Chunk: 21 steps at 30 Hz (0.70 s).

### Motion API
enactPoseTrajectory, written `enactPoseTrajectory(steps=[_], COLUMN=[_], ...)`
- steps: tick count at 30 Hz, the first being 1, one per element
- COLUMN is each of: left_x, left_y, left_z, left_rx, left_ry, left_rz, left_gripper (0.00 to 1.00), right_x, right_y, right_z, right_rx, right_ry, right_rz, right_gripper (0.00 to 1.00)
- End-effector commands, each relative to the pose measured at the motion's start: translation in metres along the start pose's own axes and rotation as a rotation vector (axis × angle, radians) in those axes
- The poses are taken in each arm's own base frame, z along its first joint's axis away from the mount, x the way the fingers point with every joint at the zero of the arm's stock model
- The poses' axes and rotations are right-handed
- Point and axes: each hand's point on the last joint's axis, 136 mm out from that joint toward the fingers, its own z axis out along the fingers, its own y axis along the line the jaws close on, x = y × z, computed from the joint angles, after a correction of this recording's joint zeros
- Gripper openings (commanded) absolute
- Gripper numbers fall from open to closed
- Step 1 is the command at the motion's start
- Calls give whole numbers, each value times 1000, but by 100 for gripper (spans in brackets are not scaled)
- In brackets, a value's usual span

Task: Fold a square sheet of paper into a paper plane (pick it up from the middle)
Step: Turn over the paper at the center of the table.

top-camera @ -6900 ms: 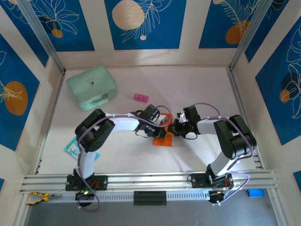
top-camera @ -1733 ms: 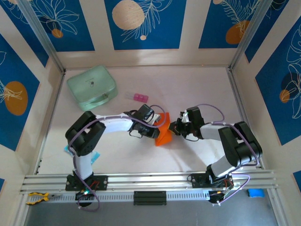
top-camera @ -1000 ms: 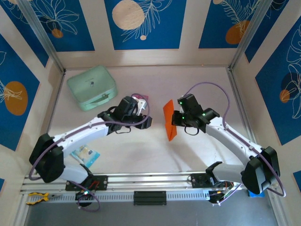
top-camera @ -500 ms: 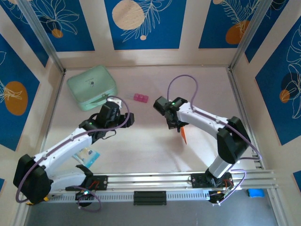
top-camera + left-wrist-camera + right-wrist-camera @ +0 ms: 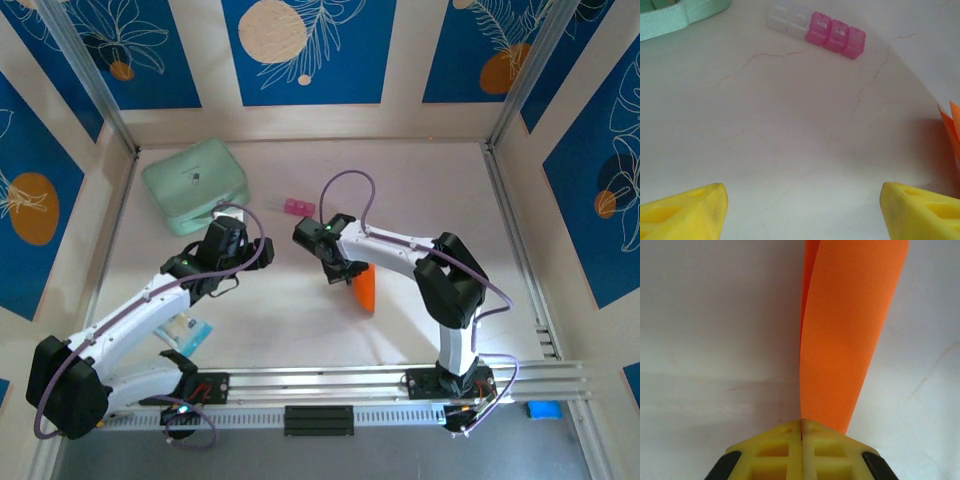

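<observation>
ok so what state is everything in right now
bright orange folded paper: folded narrow, pinched at one end
right end effector: shut on the paper
left end effector: open, empty
mint-green soft case: closed, lying flat
pink and clear plastic block strip: lying flat, untouched

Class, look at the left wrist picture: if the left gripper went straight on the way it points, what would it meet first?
Probably the bare pale tabletop, short of the row of pink and clear plastic blocks; depth is hard to judge.
</observation>
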Motion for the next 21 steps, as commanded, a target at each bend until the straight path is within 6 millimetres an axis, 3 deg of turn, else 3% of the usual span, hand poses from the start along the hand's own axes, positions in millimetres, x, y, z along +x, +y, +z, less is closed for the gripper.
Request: enactPoseTrajectory(steps=[1, 6, 10, 15, 18, 21], left_x=[-3, -2, -4, -4, 1, 10], left_y=[5, 4, 4, -8, -24, -43], left_z=[-3, -2, -3, -2, 5, 16], left_rx=[-21, -14, -10, 61, 132, 216], left_ry=[-2, 6, -3, 6, 53, 133], left_rz=[-24, -28, -33, -26, -16, -14], left_gripper=[80, 80, 80, 81, 80, 75], right_x=[-8, -8, -12, -16, -9, 2], right_y=[24, 58, 76, 62, 44, 27], right_z=[-7, -13, -38, -60, -53, -38], right_rx=[-82, -275, -522, -732, -805, -883], right_ry=[-4, 18, -23, -74, -70, -40], right_rz=[-12, -16, 39, 160, 242, 337], right_gripper=[5, 9, 23, 32, 32, 23])
